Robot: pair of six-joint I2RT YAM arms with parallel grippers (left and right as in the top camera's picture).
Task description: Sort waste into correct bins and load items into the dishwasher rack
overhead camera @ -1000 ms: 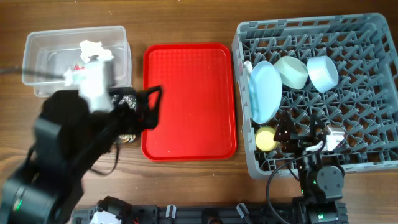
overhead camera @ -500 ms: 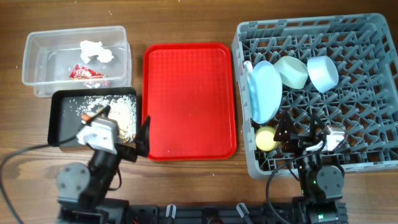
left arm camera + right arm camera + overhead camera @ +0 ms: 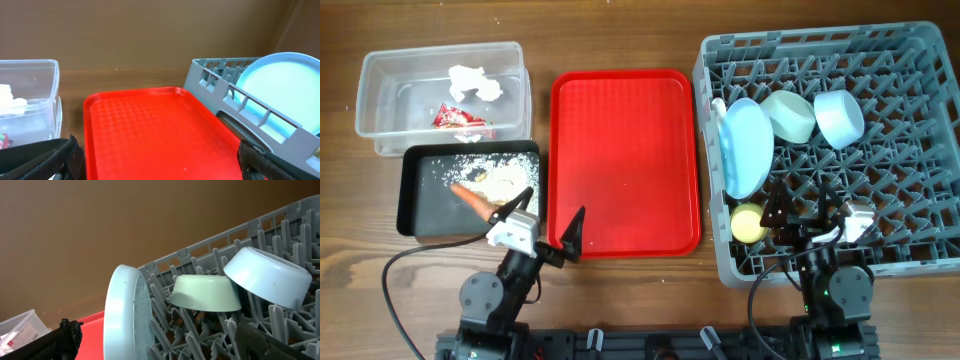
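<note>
The clear tub (image 3: 380, 100) holds the white tissue (image 3: 473, 82) and red wrapper (image 3: 455, 118). The black tray (image 3: 415, 205) holds the carrot stub (image 3: 472, 200) and crumbs (image 3: 508, 180). The grey rack (image 3: 905, 200) holds the blue plate (image 3: 745, 145) on edge, green dish (image 3: 790, 115), blue bowl (image 3: 838, 117), yellow cup (image 3: 748, 222) and white spoon (image 3: 718, 107). My left gripper (image 3: 545, 215) is open and empty at the front edge, between black tray and red tray; it is also open in the left wrist view (image 3: 160, 165). My right gripper (image 3: 805, 212) is open and empty over the rack's front, and also open in the right wrist view (image 3: 160, 345).
The flat red tray (image 3: 620, 160) lies between the bins and the rack; it also fills the left wrist view (image 3: 150, 130). The right wrist view shows the plate (image 3: 125, 315), green dish (image 3: 205, 292) and blue bowl (image 3: 265, 277) among the pegs.
My left arm has pulled back from over the clear tub to the table's front edge, uncovering the black tray with the carrot and crumbs. The right arm has not moved.
</note>
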